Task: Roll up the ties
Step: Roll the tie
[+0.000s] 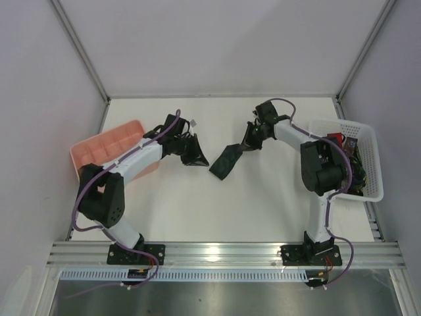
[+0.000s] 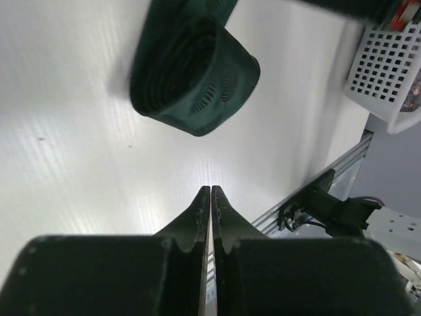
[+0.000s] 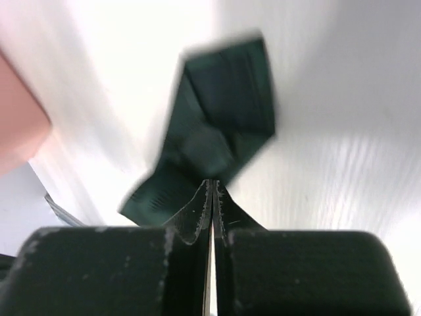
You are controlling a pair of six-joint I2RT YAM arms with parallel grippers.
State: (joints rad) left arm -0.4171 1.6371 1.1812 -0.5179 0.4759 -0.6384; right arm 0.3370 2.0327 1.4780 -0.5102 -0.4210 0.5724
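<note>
A: Tie mid-table, part coiled. Right gripper closed, seemingly pinching it; view blurred.
B: Left gripper nearly closed, empty, just short of coil. Hold fabric taut; wind evenly.

The top camera looks down from behind the arm bases over the whole surface. Each wrist camera sits close behind its jaws — left facing the basket, right the pink tray; all share the tie.

Blurry tie; edge-cut basket
</note>
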